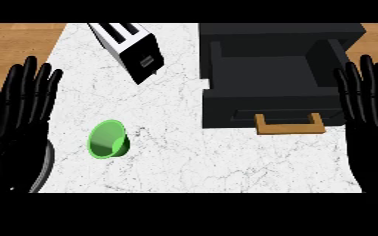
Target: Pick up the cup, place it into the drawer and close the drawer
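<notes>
Cup point(108, 139) lies tipped on its side at the counter's near left, well apart from the open drawer point(269, 70) at far right, both hands point(26, 105) point(360, 100) open-fingered at the edges; it may roll when grasped.

A toaster point(127, 50), white with a black front, sits tilted on the counter, up and to the right of the fingers point(29, 85) of the left hand point(18, 132), well apart from them. The white marble counter point(221, 162) spreads between those fingers and the fingers point(364, 85) of the right hand point(366, 140). A wooden strip point(31, 34) runs just beyond the left fingertips. A grey curved rim point(49, 164) shows below them, partly hidden.
</notes>
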